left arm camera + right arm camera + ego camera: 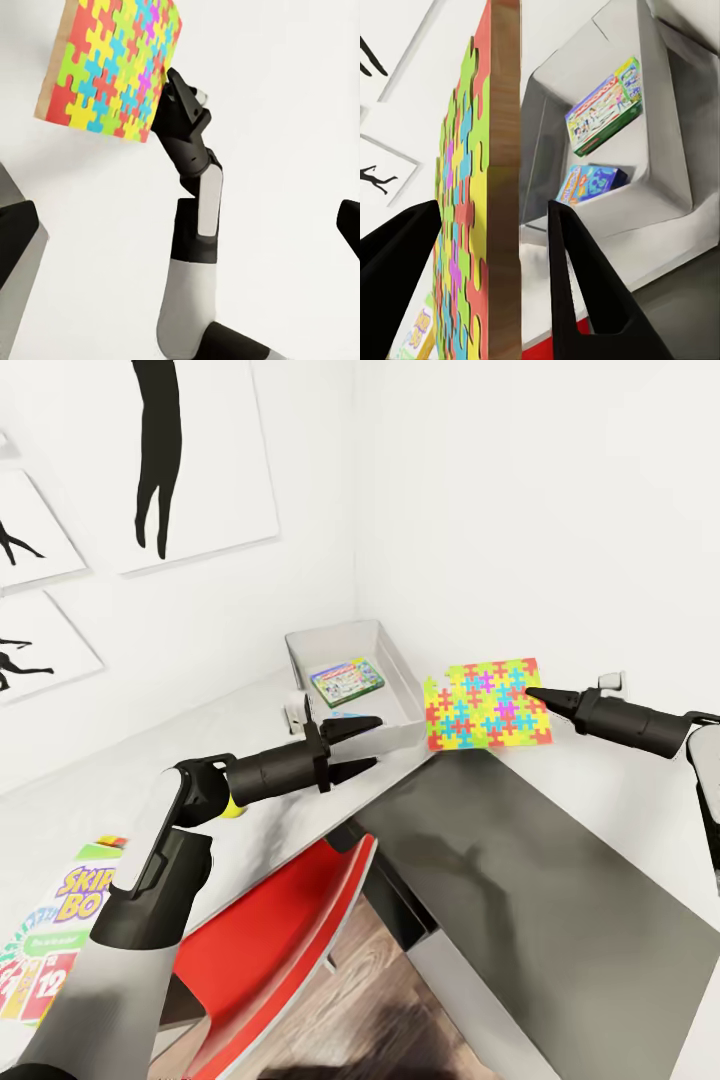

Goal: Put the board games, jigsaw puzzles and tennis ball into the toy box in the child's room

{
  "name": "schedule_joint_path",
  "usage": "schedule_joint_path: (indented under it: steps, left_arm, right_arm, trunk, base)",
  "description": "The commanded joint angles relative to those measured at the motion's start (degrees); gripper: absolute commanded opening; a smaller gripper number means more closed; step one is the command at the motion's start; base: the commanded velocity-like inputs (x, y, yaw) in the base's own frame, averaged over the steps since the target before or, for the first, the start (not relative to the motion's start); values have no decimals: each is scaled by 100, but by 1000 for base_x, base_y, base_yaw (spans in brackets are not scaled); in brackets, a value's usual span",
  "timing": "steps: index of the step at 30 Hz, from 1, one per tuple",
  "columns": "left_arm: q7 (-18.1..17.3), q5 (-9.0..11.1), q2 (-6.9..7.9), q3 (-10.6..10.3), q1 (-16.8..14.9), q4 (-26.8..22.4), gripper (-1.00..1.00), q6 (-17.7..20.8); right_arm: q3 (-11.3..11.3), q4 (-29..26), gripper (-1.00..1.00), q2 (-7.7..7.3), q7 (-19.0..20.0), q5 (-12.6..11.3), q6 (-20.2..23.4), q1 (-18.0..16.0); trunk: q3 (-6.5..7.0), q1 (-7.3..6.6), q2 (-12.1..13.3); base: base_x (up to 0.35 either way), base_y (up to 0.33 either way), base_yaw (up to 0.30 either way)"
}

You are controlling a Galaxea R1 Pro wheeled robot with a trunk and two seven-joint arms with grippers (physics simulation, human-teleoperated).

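Note:
My right gripper (533, 695) is shut on a jigsaw puzzle (487, 703), held upright in the air just right of the toy box (395, 660). Seen along the right wrist, the puzzle (484, 187) stands edge-on between the black fingers (577, 285). Two board games lie in the toy box (667, 127): a green-edged one (347, 682) and a smaller blue one (589, 184). The SKIP-BO game (50, 935) lies on the table (90, 785) at the near left. My left gripper (366, 745) hangs open and empty by the box's front wall. The tennis ball (233, 807) peeks out behind my left forearm.
A red chair (285, 945) is tucked under the desk edge below my left arm. The lower dark-grey wing (540, 870) stretches out under my right arm. White walls with black silhouette prints (160, 455) close the corner behind the toy box.

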Motion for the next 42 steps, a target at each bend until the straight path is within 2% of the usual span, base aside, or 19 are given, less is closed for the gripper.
schedule_joint_path:
  steps: [1,11,22,26,30,31,34,35,38,39,42]
  left_arm:
    - [59,54,0,13,3,-1,100,10]
    - [63,30,16,201,57,4,100,15]
    - [77,13,19,241,97,-5,100,15]
    - [112,8,18,231,108,-7,100,9]
    - [113,4,30,239,118,-7,100,14]
    - [113,4,30,239,118,-7,100,14]
    - [102,3,49,250,123,-8,100,17]
    - [102,3,49,250,123,-8,100,17]
    - [83,3,95,272,134,-8,100,19]
    - [83,3,95,272,134,-8,100,19]
    - [66,16,165,375,167,-8,100,23]
  right_arm:
    - [35,17,-100,4,-23,31,24,-88]
    - [219,161,-100,47,-263,30,24,-620]
    - [332,259,-100,55,-316,28,24,-919]
    - [351,576,-100,63,-334,29,24,-1166]
    - [472,1417,-100,110,-343,31,24,-1782]
    - [472,1417,-100,110,-343,31,24,-1782]
    - [802,2154,-100,167,-346,37,24,-2345]
    - [802,2154,-100,167,-346,37,24,-2345]
    - [1258,2899,-100,286,-350,42,24,-2874]
    - [1258,2899,-100,286,-350,42,24,-2874]
    - [1616,3566,-100,535,-368,58,24,-3323]
  trunk:
    - [0,4,-10]
    - [85,4,-10]
    - [142,4,-10]
    - [148,4,-10]
    - [151,4,-10]
    - [151,4,-10]
    - [152,4,-10]
    - [152,4,-10]
    - [153,4,-10]
    - [153,4,-10]
    - [153,4,-10]
  base:
    - [0,0,158]
    - [0,0,144]
    - [0,0,81]
    - [0,0,21]
    - [0,0,11]
    - [0,0,7]
    - [0,0,5]
    - [0,0,4]
    - [0,0,2]
    - [0,0,2]
    - [0,0,1]
